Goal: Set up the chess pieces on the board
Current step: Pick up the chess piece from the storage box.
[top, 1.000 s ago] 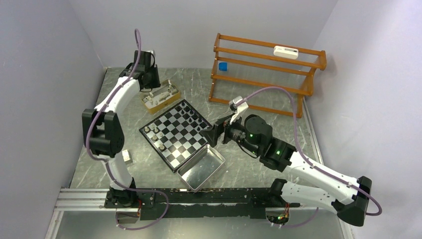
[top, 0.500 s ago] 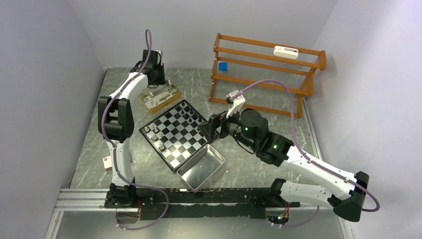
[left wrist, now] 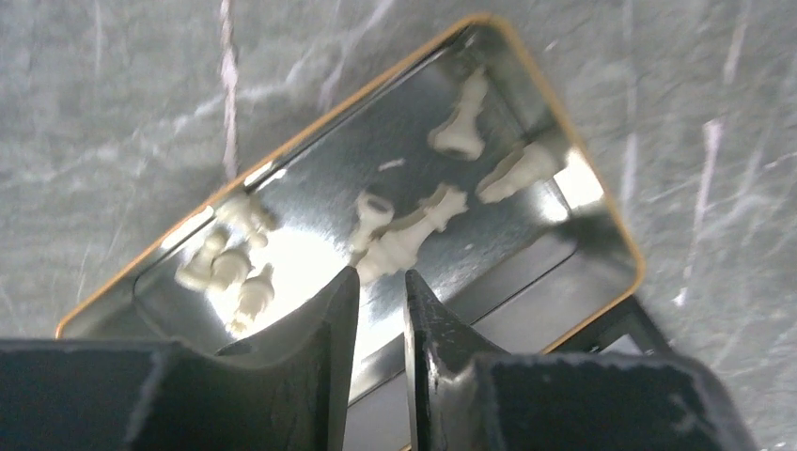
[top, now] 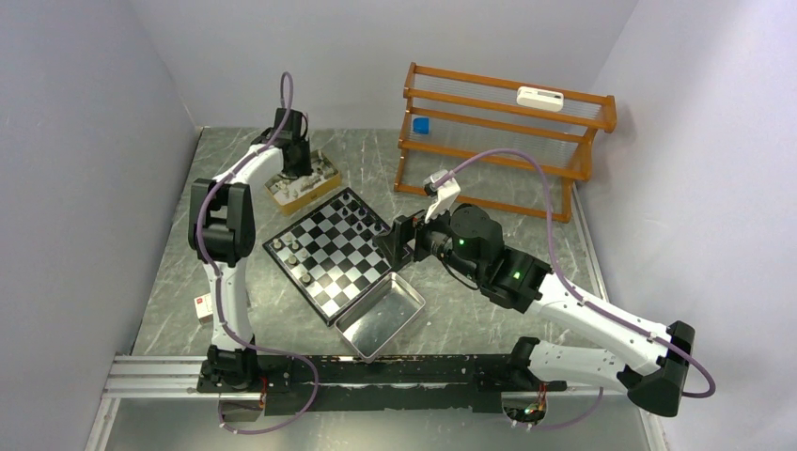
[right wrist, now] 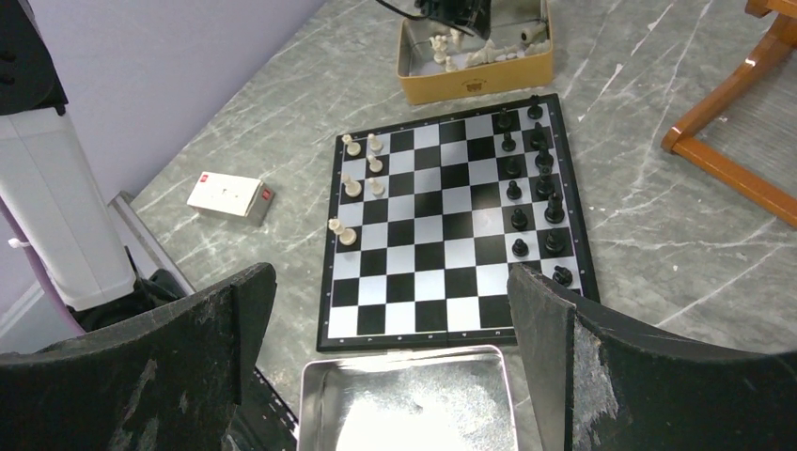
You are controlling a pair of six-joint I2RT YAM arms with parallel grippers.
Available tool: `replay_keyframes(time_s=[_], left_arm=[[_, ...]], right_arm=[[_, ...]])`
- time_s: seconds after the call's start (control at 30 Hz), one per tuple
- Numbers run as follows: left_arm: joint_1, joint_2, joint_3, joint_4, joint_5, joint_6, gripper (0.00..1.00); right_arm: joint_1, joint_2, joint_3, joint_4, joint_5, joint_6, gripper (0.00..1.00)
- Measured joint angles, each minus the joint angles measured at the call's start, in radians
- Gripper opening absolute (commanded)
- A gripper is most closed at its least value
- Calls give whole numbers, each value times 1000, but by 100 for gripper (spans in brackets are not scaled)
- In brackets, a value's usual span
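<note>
Left arm [top: 252,171]: reaching far forward from its base; black elbow joint raised high; white forearm slanting toward the box of pieces
Left wrist [top: 293,141]: bent over; pointing steeply downward
Left gripper [left wrist: 378,282]: dark fingers [left wrist: 324,324] nearly together; only a slim gap between the tips; nothing visible in that gap
Right arm [top: 601,324]: lowest link lying at the near right; white links running left and forward toward the middle; green lights glowing on two joints
Right wrist [top: 465,240]: roughly level; tipped slightly down; facing left
Right gripper [right wrist: 390,274]: jaws spread wide; worn black fingers [right wrist: 211,352] at either side of the wrist view; nothing between them
</note>
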Motion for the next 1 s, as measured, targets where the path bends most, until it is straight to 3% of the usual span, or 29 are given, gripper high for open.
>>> replay_keyframes(time_s=[0.27,1.0], left_arm=[[1,-20,-46,-56,-83,-14,31],[7,-50,-85,-85,-122,-27,31]], right_arm=[[0,-4,-2,5,-12,0,99],[0,-56,-24,23,-15,4,99]])
